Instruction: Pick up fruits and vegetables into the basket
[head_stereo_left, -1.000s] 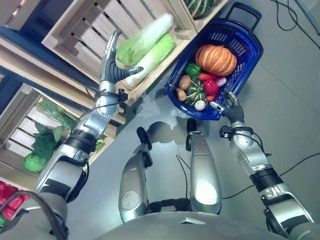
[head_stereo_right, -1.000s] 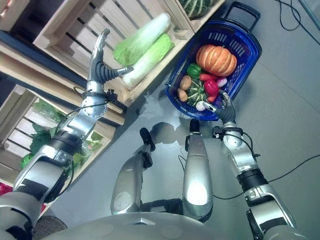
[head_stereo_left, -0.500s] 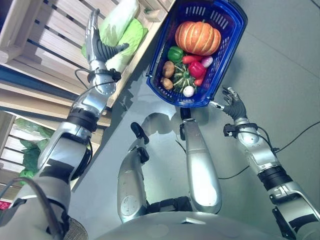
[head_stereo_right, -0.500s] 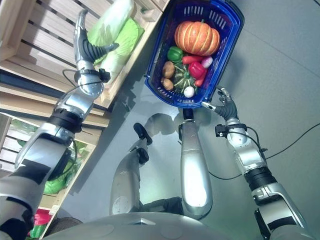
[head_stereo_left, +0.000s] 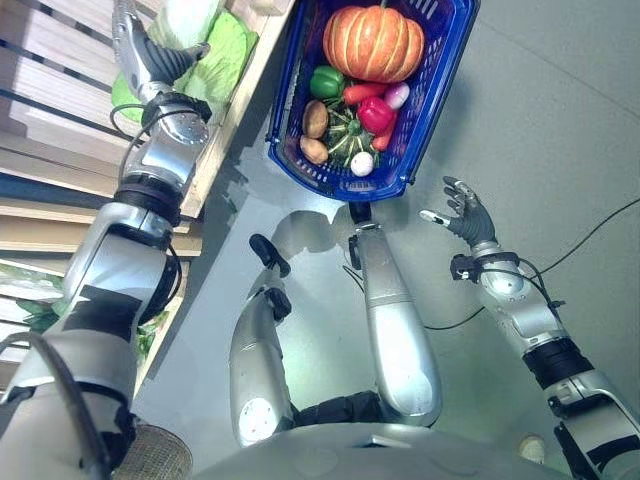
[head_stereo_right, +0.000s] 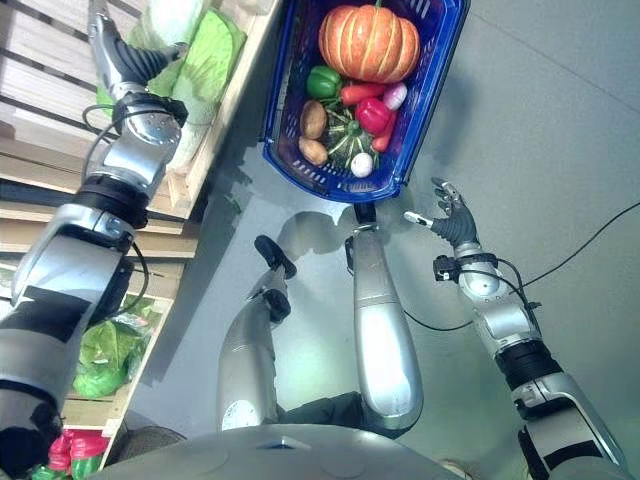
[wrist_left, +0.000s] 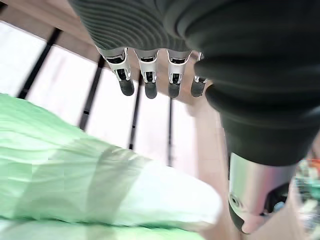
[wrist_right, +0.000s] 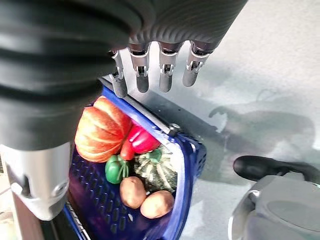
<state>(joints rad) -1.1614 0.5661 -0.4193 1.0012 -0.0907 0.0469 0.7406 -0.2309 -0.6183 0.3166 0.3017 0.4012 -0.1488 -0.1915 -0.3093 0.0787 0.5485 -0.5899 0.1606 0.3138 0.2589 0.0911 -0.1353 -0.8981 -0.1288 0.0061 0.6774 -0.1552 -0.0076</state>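
Blue basket (head_stereo_left: 425, 150) on the floor w/ pumpkin (head_stereo_left: 373, 42), peppers, potatoes etc. Left robot hand (head_stereo_left: 150, 62) up in the wooden crate (head_stereo_left: 245, 85), fingers straight, by the cabbage (wrist_left: 75, 170). Right robot hand (head_stereo_left: 465, 215) spread, holding nothing, beside the basket. No legible writing.

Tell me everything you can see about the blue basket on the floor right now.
The blue basket is a plastic shopping basket with slotted walls, standing upright on the grey floor beside a wooden crate. Inside lie an orange pumpkin, a green pepper, a red pepper, two potatoes, a small striped green squash and a white bulb. Neither hand touches it: the right hand hovers open just off its near corner.
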